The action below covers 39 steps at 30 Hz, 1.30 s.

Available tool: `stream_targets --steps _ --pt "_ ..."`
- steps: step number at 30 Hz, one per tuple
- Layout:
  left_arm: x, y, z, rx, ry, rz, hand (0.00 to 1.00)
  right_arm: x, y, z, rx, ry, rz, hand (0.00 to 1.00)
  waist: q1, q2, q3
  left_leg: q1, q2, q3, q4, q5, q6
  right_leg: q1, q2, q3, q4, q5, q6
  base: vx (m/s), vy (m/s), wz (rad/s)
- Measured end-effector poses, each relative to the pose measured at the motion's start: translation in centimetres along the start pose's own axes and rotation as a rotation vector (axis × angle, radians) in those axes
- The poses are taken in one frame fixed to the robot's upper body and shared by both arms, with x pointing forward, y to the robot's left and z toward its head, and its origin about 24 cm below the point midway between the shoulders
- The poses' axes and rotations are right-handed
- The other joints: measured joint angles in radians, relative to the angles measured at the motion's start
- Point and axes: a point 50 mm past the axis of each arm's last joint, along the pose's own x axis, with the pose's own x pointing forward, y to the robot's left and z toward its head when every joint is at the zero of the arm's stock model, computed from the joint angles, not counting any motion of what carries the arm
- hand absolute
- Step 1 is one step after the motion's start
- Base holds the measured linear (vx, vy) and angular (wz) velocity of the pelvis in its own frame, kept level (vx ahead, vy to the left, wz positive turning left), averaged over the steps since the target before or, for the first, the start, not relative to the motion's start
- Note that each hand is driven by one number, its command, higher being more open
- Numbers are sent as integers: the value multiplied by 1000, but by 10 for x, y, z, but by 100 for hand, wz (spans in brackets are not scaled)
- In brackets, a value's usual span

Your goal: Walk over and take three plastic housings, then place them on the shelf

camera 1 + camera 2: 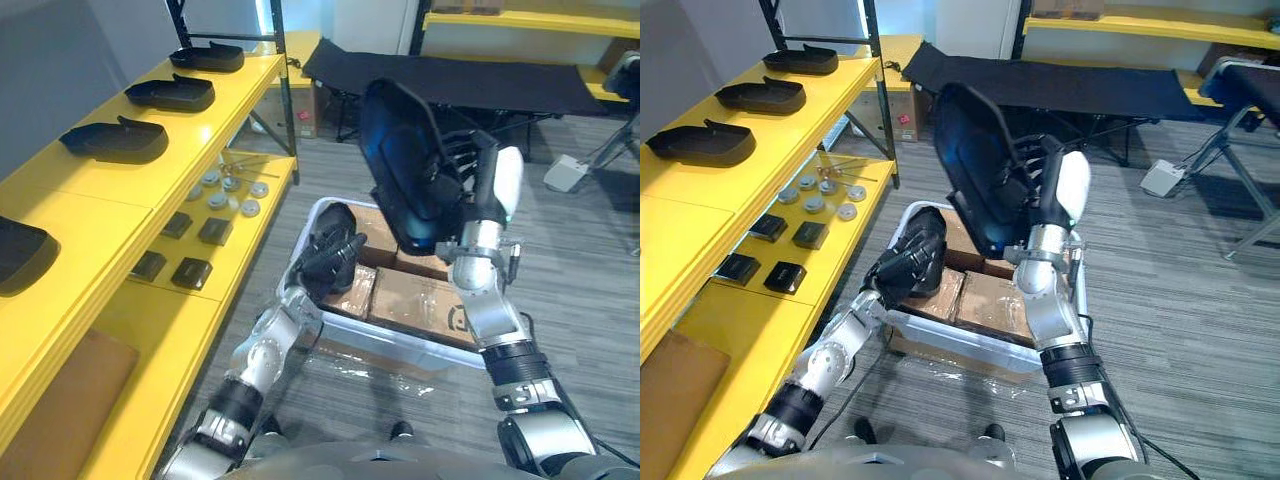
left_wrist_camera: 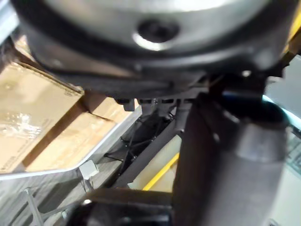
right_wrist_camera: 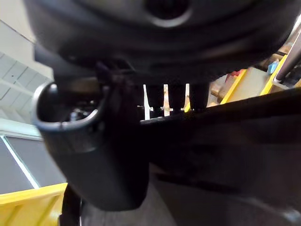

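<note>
Plastic housing point(image 1: 405, 170) is held upright above the clear bin point(image 1: 400, 345), my right hand point(image 1: 465, 170) clamped round its edge. My left hand point(image 1: 335, 250) hangs over the bin; grip cannot be told. More housings point(image 1: 115, 140) sit on the yellow shelf point(image 1: 90, 215).

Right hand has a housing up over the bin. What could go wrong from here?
1. The right hand grips the tilted housing near one edge; it may slip into the bin.
2. Swinging toward the shelf, it may clip the left hand or the housings already there.
</note>
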Motion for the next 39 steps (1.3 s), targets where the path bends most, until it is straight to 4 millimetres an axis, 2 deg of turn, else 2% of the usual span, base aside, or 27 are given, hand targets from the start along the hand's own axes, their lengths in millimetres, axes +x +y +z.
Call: stream_targets --steps 9,11,16,17,22,27,31,35,39 --pt "3 -16 -17 -49 47 -88 100 -26 35 -1 70 33 158 0 0 -31 -19 9 7 12 0 -3 -5 0 0 10 0 1 -2 -1 1 -4" --pt "3 -16 -26 -47 82 -86 100 -29 41 -1 96 45 175 0 1 -38 -24 10 6 12 0 -3 -5 0 0 10 0 1 -2 0 0 0" --pt "2 -14 -32 -117 107 -75 100 -34 48 2 106 40 207 0 1 -41 -26 12 6 12 0 -3 -5 2 0 10 0 1 -2 0 0 0" --pt "2 -14 -32 -133 109 -74 0 -34 48 2 107 40 207 0 1 -41 -26 12 6 12 0 -3 -5 2 0 10 0 1 -2 0 0 0" --pt "1 -8 -37 -341 114 -63 0 -36 50 4 110 35 209 0 0 -56 -35 12 6 12 0 -4 -5 2 -1 10 0 1 -2 0 0 0" --pt "0 -8 -37 -450 78 -99 0 -37 51 5 133 40 193 0 -1 -66 -41 12 7 12 0 -4 -6 3 -1 9 0 1 -2 0 0 0" --pt "0 2 -32 -446 1 -47 0 -45 60 20 188 -21 227 0 -18 -69 -41 14 9 12 0 -4 -6 4 -2 9 0 0 -3 0 0 0" --pt "0 2 -33 -433 -9 -46 0 -48 62 20 202 -4 223 0 2 -88 -43 14 9 12 1 -5 -7 5 -2 8 0 0 -3 0 0 0" --pt "0 2 -34 -458 -9 -51 0 -48 62 21 205 -12 228 0 0 -98 -46 14 8 12 0 -6 -8 5 -3 9 0 0 -3 0 0 0"
